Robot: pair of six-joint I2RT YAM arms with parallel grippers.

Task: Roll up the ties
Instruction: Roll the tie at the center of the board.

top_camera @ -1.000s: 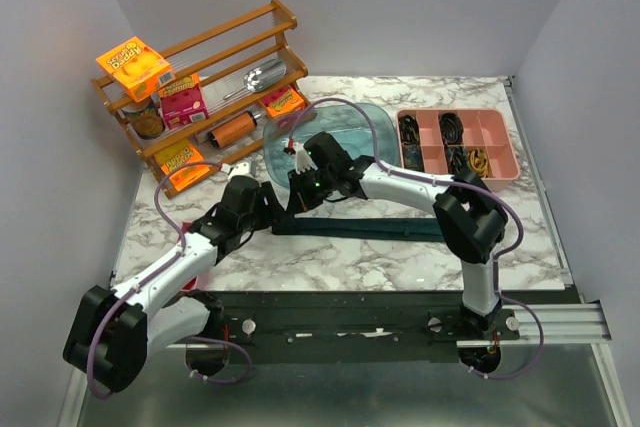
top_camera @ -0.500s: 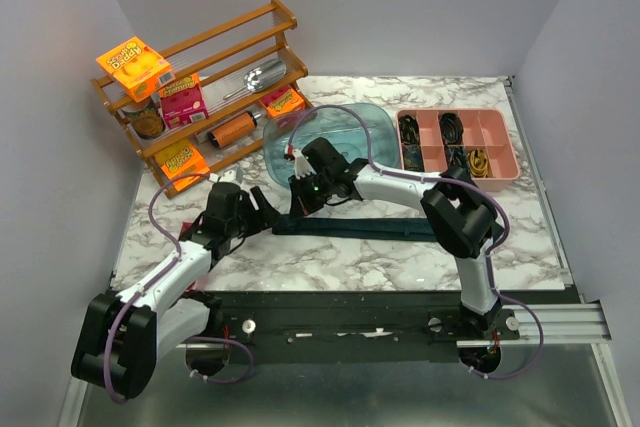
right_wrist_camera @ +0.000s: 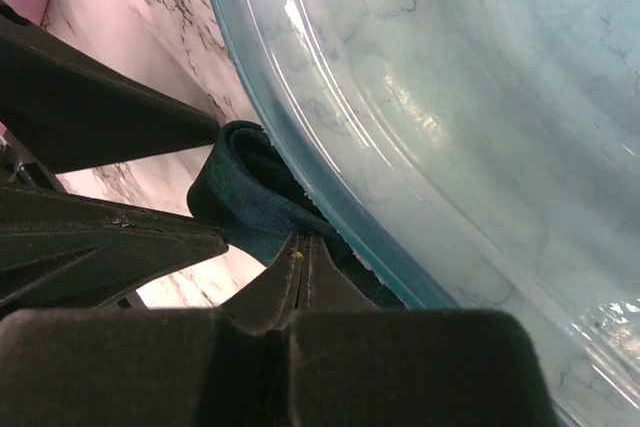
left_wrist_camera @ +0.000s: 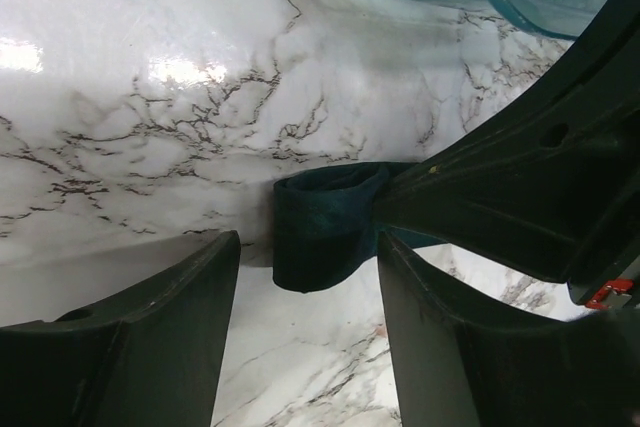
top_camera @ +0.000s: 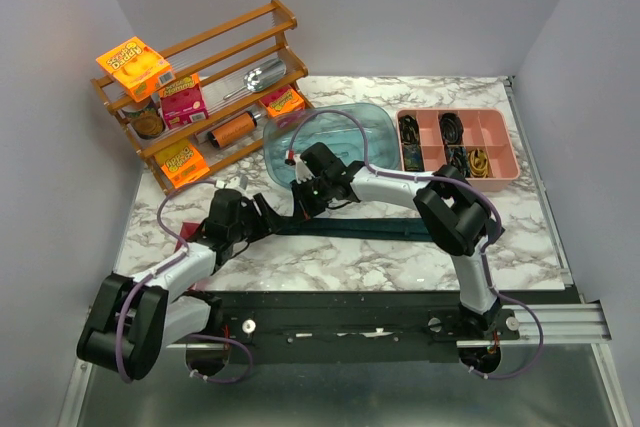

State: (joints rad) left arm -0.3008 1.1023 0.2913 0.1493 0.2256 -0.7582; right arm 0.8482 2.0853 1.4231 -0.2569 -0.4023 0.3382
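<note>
Top view: the dark teal tie (top_camera: pixel 370 229) lies lengthwise on the marble desk (top_camera: pixel 400 267), its left end between the two arms, near the blue tub (top_camera: pixel 340 132). Left wrist view: the left gripper (left_wrist_camera: pixel 305 247) has its fingers apart, straddling the tie's folded end. Right wrist view: the right gripper (right_wrist_camera: pixel 300 242) has its fingers together, pinching that fold just beside the tub's rim.

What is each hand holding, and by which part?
Right hand pinches the tie just behind its folded-over end. Left hand stands open astride that fold, holding nothing.
</note>
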